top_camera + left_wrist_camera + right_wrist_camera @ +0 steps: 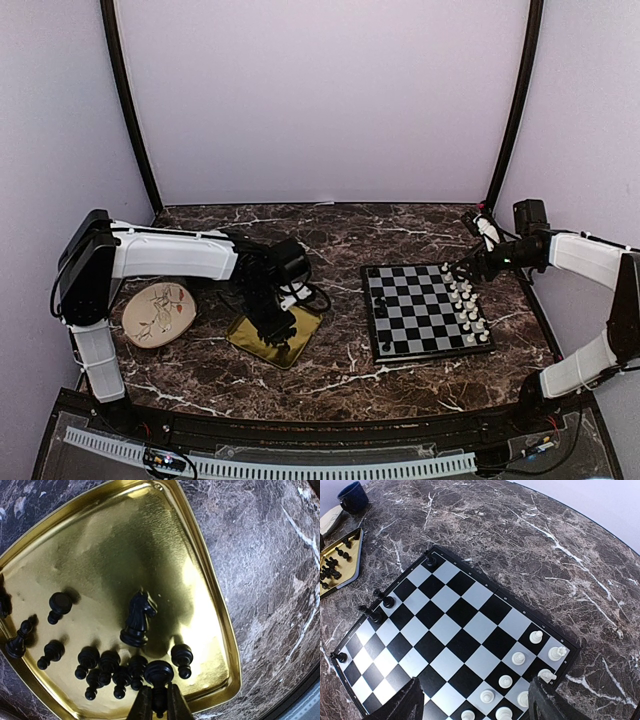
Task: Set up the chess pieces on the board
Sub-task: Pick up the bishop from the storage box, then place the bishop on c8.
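Note:
My left gripper (159,702) is shut on a black pawn (159,674) over the near corner of the gold tray (210,575). In the tray lie a black knight (137,620) and several other black pawns (100,665). From above, the left gripper (278,328) sits over the tray (305,325). The board (420,312) lies right of centre. My right gripper (476,702) is open and empty, hovering over the board (455,625) near its rows of white pieces (536,636). A few black pieces (387,601) stand along the board's left edge.
A round floral plate (158,312) lies left of the tray. A blue mug (352,497) stands beyond the tray in the right wrist view.

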Action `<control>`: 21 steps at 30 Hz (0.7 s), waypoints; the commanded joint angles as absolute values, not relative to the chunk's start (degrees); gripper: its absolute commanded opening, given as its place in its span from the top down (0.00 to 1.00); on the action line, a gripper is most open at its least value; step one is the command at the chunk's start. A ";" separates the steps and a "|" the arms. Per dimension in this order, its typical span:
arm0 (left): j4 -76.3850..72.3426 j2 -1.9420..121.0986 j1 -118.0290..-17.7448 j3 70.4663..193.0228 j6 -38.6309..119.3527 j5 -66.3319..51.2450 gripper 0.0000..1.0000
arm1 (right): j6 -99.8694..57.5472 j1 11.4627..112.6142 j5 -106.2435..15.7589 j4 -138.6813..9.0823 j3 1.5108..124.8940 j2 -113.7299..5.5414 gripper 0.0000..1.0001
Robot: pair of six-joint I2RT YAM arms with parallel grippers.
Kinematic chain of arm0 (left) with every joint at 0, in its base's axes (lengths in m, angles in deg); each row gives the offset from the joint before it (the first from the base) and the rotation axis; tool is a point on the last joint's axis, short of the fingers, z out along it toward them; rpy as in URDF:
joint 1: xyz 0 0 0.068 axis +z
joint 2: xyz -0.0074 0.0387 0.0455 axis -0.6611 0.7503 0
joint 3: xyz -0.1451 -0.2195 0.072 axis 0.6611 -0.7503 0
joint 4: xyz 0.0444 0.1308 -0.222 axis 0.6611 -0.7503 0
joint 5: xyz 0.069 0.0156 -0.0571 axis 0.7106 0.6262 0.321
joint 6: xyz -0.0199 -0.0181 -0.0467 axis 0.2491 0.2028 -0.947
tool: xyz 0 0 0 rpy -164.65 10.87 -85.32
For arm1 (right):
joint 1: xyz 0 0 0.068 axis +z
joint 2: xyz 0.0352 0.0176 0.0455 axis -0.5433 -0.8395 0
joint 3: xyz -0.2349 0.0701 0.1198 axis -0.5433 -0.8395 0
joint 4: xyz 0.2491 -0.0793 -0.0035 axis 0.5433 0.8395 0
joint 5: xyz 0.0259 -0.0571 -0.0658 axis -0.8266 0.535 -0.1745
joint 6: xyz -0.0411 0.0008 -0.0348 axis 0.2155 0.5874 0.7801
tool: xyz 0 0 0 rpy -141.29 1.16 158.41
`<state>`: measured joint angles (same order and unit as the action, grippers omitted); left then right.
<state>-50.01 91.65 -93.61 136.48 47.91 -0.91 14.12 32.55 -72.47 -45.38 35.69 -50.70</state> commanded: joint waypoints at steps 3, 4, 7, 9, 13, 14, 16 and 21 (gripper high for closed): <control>-53.03 90.34 -93.59 138.60 49.04 0.71 0.96 | 14.47 32.90 -72.72 -45.64 37.14 -50.75 0.28; -53.07 90.39 -93.59 138.82 49.12 0.79 0.96 | 14.45 32.83 -72.73 -45.62 37.16 -50.71 0.28; -53.40 90.64 -93.59 139.50 49.24 1.96 0.96 | 14.48 32.87 -72.75 -45.67 37.15 -50.71 0.28; -53.77 91.18 -93.59 140.36 49.26 4.14 0.96 | 14.49 32.91 -72.76 -45.61 37.15 -50.76 0.28; -53.97 92.92 -93.59 144.54 49.57 4.29 0.96 | 14.46 32.91 -72.86 -45.61 37.28 -50.95 0.28; -53.73 93.42 -93.67 145.81 49.50 3.61 0.96 | 14.45 32.92 -72.85 -45.50 37.38 -51.04 0.28; -52.39 94.38 -93.81 148.49 49.51 1.72 0.96 | 14.50 32.99 -72.86 -45.50 37.28 -51.02 0.28; -47.48 97.47 -95.22 154.60 50.10 -0.83 0.95 | 14.56 33.01 -72.61 -45.53 37.23 -50.90 0.28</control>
